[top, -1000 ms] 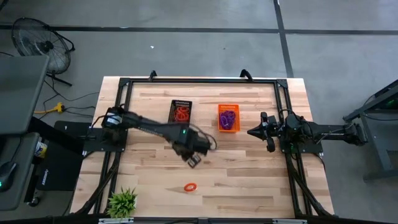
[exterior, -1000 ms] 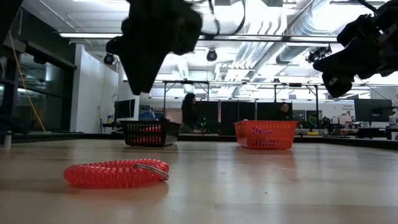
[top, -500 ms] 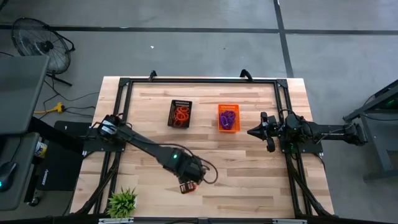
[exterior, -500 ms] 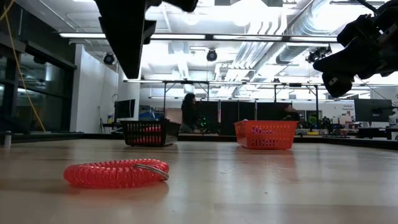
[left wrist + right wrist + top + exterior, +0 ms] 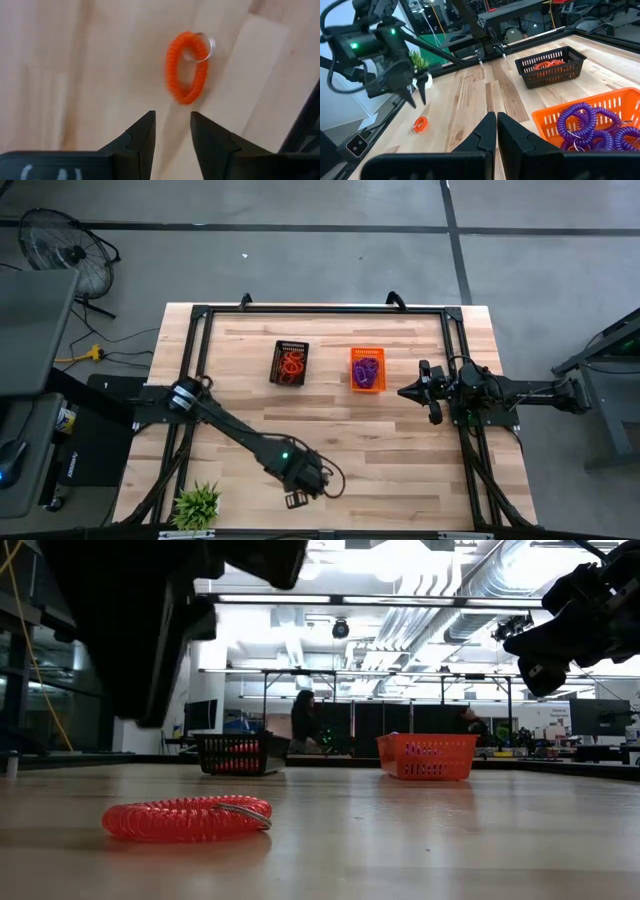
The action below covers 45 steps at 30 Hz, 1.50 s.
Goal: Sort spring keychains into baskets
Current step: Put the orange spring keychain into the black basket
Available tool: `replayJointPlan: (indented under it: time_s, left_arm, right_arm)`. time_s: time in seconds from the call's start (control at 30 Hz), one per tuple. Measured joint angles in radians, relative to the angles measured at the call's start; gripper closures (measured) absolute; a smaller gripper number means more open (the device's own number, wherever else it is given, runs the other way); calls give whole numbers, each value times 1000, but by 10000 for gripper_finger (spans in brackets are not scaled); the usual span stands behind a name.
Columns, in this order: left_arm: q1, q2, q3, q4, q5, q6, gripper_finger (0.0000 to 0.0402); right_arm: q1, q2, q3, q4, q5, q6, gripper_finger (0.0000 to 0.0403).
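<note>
One orange-red spring keychain (image 5: 187,67) lies flat on the wood near the table's near edge, also seen in the low view (image 5: 187,818) and the right wrist view (image 5: 420,124); the left arm hides it in the high view. My left gripper (image 5: 172,120) hovers open just above it, near the near edge (image 5: 297,500). The black basket (image 5: 291,362) holds orange-red keychains and the orange basket (image 5: 367,369) holds purple ones (image 5: 592,127). My right gripper (image 5: 496,120) waits shut in the air, right of the orange basket (image 5: 405,392).
A small potted plant (image 5: 197,505) stands at the table's near left corner. Black frame rails (image 5: 320,309) run along the far, left and right sides. Bare wood lies between the baskets and the near edge. People (image 5: 303,720) are in the room far behind the table.
My left gripper has swung from the table's middle toward the near edge and come down over the lone orange-red keychain, now filling the low view's upper left. The keychain has stayed where it was.
</note>
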Motion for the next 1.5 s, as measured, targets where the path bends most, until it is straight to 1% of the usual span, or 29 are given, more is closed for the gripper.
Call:
replayJointPlan:
  time_s: [0.13, 0.3, 0.43, 0.73, 1.17, 1.3, 1.5]
  left_arm:
    - [5, 22, -2, 8, -1, -21, 282]
    - [9, 42, 0, 59, -2, -22, 282]
    - [11, 38, 2, 84, -2, -22, 282]
    - [30, 38, 1, 79, -47, -25, 282]
    - [32, 38, 1, 63, -48, -34, 282]
    - [32, 38, 1, 67, -28, -59, 282]
    - [36, 38, 1, 67, -27, -86, 282]
  right_arm:
    - [0, 0, 0, 0, 0, 0, 392]
    - [0, 0, 0, 1, 0, 0, 392]
    - [0, -1, 0, 0, 0, 0, 392]
    - [0, 0, 0, 0, 0, 0, 392]
    - [0, 0, 0, 0, 0, 0, 392]
    - [0, 0, 0, 0, 0, 0, 392]
    - [0, 0, 0, 0, 0, 0, 392]
